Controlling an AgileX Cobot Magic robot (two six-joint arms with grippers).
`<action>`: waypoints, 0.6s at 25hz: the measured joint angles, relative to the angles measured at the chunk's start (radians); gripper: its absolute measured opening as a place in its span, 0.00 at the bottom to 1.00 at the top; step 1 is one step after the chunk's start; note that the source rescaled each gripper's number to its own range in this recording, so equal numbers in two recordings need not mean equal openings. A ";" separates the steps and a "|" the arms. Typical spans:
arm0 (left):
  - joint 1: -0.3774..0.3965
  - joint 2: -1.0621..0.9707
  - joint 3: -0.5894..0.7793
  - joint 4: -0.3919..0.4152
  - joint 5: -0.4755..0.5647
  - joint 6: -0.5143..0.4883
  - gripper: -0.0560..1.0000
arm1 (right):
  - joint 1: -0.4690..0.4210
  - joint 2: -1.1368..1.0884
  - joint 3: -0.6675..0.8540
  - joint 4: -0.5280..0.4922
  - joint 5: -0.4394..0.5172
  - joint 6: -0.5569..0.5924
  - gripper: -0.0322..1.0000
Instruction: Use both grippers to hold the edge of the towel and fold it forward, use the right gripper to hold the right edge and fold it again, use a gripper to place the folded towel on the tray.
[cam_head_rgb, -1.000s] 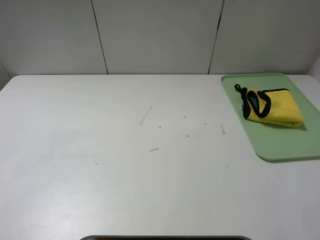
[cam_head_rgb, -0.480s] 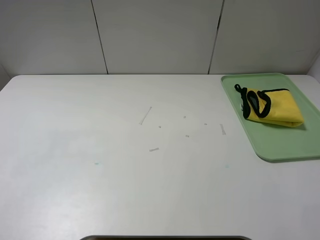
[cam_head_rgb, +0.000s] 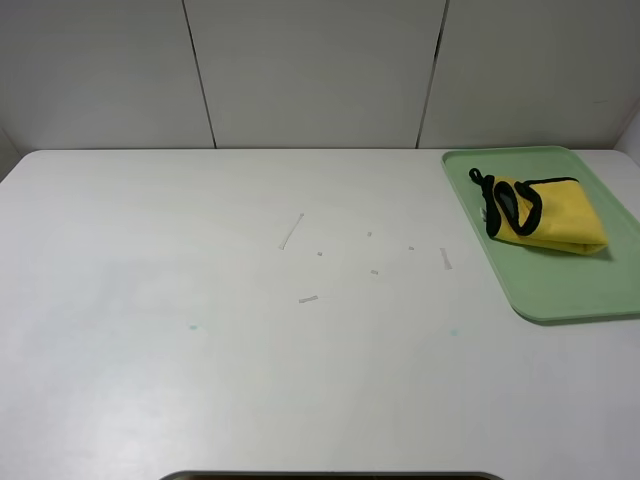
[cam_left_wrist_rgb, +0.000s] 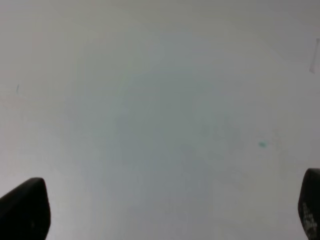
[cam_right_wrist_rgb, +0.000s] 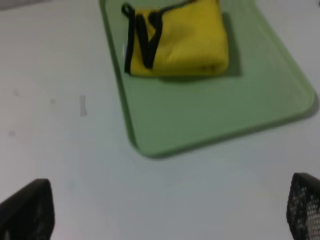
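1. From the high camera we see the towel (cam_head_rgb: 548, 213) lying folded in a compact bundle on the tray (cam_head_rgb: 570, 290), toward the tray's far half, its black trim bunched at the end facing the table's middle. The tray sits at the right side of the white table (cam_head_rgb: 250, 380), its far right part cut off by the edge of the view. A few small pale scraps (cam_head_rgb: 308, 298) lie scattered near the table's centre. Neither arm appears in this view.

2. In the left wrist camera we see our left gripper (cam_left_wrist_rgb: 165, 210) with its dark fingertips (cam_left_wrist_rgb: 25, 210) spread wide to the corners of the view, nothing between them, above bare table with one tiny teal speck (cam_left_wrist_rgb: 262, 144).

3. In the right wrist camera our right gripper (cam_right_wrist_rgb: 165, 210) is likewise spread wide and empty, fingertips (cam_right_wrist_rgb: 27, 210) at the corners. It hangs over the table just short of the tray's near rim, well apart from the towel (cam_right_wrist_rgb: 175, 40) resting on the tray (cam_right_wrist_rgb: 210, 125).
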 joint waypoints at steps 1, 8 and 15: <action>0.000 0.000 0.000 0.000 0.000 0.000 1.00 | -0.001 -0.016 0.004 0.000 -0.008 -0.006 1.00; 0.000 0.000 0.000 0.000 0.000 0.000 1.00 | -0.001 -0.062 0.008 -0.012 -0.018 -0.018 1.00; 0.000 0.000 0.000 0.000 0.000 0.000 1.00 | -0.001 -0.063 0.008 -0.012 -0.018 -0.021 1.00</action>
